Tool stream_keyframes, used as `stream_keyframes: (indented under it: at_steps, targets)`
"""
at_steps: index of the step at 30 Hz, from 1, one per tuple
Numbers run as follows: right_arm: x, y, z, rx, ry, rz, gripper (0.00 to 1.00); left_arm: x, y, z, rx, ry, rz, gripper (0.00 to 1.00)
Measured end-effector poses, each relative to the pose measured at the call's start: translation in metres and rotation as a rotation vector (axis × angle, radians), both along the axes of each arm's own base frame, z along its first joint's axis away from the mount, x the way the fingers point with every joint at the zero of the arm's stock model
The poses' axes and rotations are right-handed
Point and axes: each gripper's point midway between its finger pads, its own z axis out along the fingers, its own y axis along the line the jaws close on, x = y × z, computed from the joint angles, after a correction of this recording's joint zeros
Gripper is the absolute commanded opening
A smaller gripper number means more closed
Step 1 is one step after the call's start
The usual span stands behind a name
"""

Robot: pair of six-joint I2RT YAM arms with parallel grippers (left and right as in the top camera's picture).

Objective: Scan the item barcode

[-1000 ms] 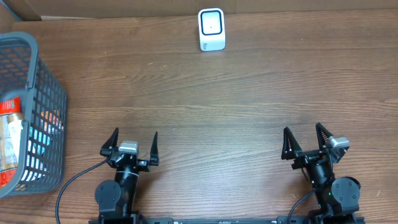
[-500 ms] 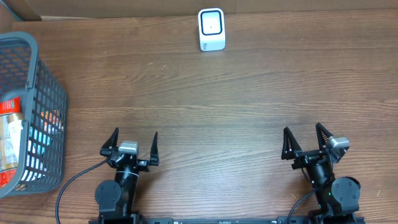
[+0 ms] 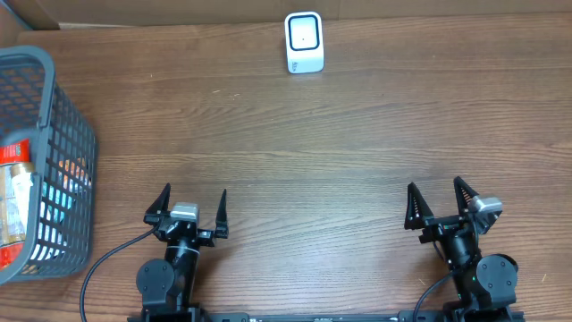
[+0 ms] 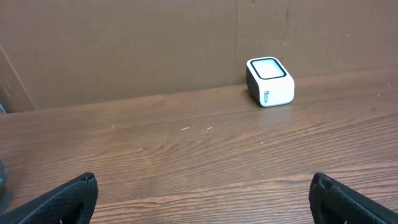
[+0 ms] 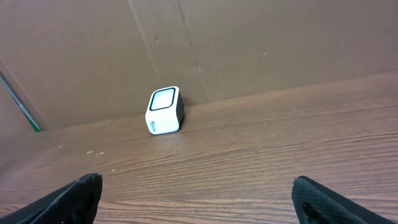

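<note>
Left hand and right hand both hover well above the table at the near desk edge, spread wide open (nothing gripped). White scanner stands at the far edge, dark-rimmed window on top.

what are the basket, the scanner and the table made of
Basket: likely moulded plastic, matte grey, an open grid under a thick smooth rim. Scanner: probably hard plastic, a smooth white shell with a dark-rimmed window. Table: wood or wood-look laminate, brown with long grain lines; I cannot tell which.
</note>
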Motion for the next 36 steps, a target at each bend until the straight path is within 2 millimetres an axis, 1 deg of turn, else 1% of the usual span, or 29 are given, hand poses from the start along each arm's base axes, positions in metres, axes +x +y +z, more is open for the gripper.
stream_keyframes:
  at_steps: [22, 25, 27, 29, 33, 36]
  targets:
    - [0.0, 0.0, 0.0, 0.0, 0.0, 0.0, 1.0, 0.0, 0.0, 0.0, -0.001, -0.001, 0.0, 1.0]
    - [0.0, 0.0, 0.0, 0.0, 0.0, 0.0, 1.0, 0.0, 0.0, 0.005, -0.013, -0.005, 0.001, 1.0]
    - [0.0, 0.0, 0.0, 0.0, 0.0, 0.0, 1.0, 0.0, 0.0, 0.014, -0.026, -0.011, 0.002, 1.0]
    - [0.0, 0.0, 0.0, 0.0, 0.0, 0.0, 1.0, 0.0, 0.0, 0.029, -0.037, -0.02, 0.002, 0.99]
    - [0.0, 0.0, 0.0, -0.001, 0.001, 0.0, 1.0, 0.002, 0.0, 0.072, -0.058, -0.044, 0.002, 1.0]
    - [0.0, 0.0, 0.0, 0.0, 0.0, 0.0, 1.0, 0.008, 0.0, 0.104, -0.08, -0.029, 0.0, 1.0]
